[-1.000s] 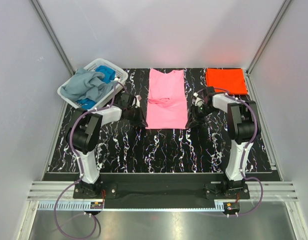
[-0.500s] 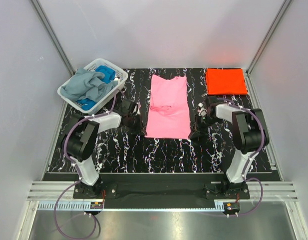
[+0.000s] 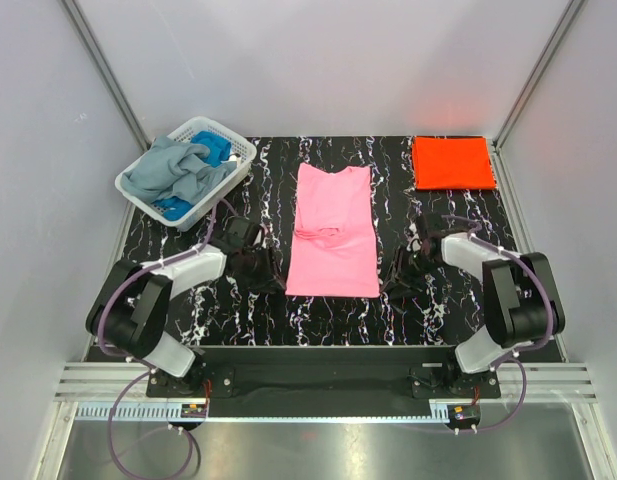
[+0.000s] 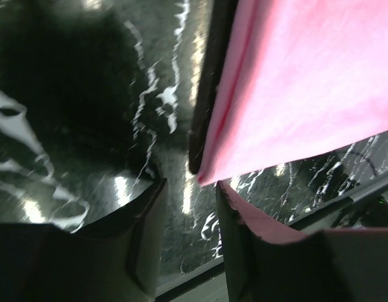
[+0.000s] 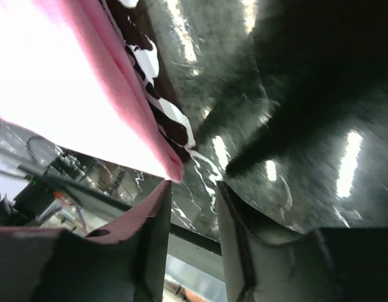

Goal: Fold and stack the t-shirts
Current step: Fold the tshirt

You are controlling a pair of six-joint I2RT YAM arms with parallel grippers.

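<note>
Both are released, fingers parted: left gripper (image 4: 190,185) and right gripper (image 5: 195,186) sit at the near corners of the pink shirt (image 3: 333,230)

black marbled table top (image 4: 157,107) shows under and between the left fingers (image 4: 143,242) and the right fingers (image 5: 263,264). white lattice basket (image 3: 238,148) stands well apart, beyond the left fingers, on its far-left corner.

Top view bright and even, the orange-red t-shirt (image 3: 451,162) glowing oversaturated. Wrist views dim and blurred, glare streaks on the glossy tabletop (image 4: 175,100), the pink t-shirt (image 5: 68,94) blown out white
</note>
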